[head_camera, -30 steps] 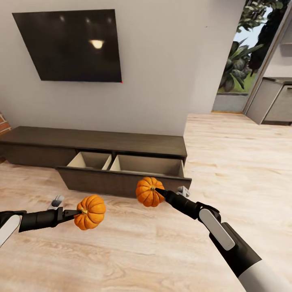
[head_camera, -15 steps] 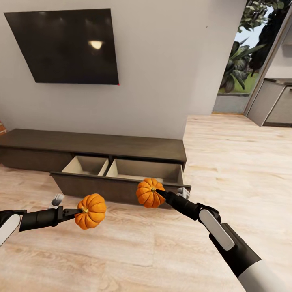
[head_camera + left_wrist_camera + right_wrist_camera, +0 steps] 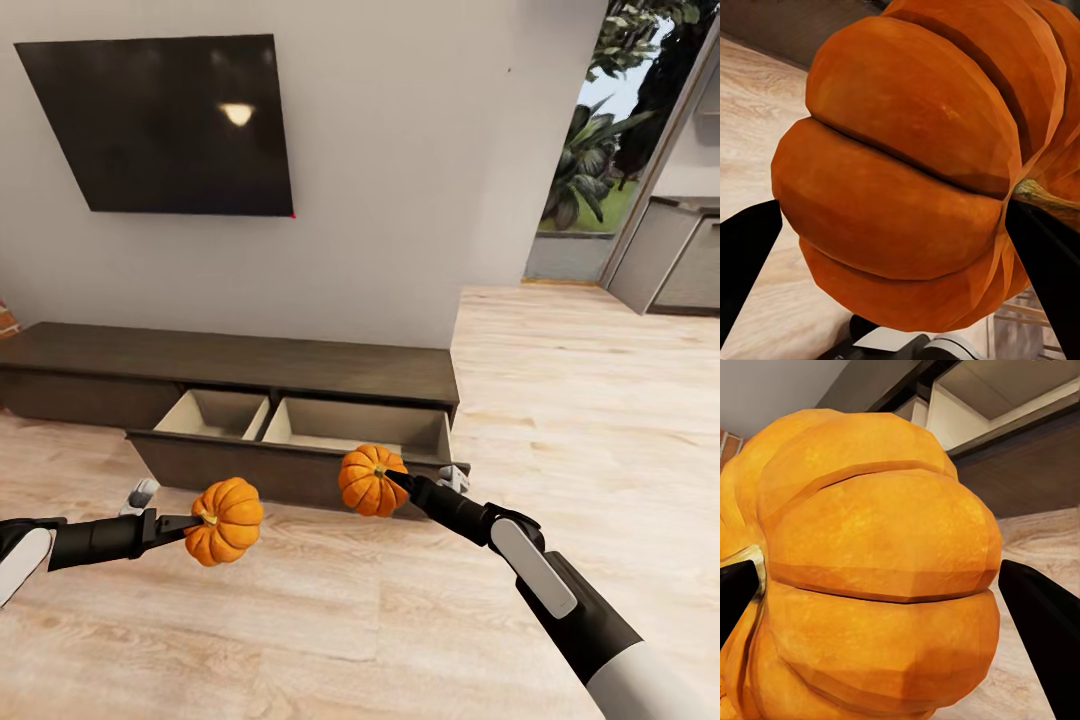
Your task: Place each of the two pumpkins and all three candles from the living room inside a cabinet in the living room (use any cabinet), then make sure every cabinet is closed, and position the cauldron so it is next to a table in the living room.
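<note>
Two small orange pumpkins are held in the air, one in each tool. The left pumpkin (image 3: 224,521) sits in the lower left of the head view, pinched by the left tool (image 3: 190,522). The right pumpkin (image 3: 372,480) is at lower centre, pinched by the right tool (image 3: 393,479), just in front of the open drawer (image 3: 300,440) of the long dark-brown cabinet (image 3: 230,362). The drawer's two pale compartments lie behind and slightly above both pumpkins. The right arm is nearer; its pumpkin overlaps the drawer front's right end. A dark television (image 3: 160,125) hangs on the wall above, over a wooden floor (image 3: 400,620).
</note>
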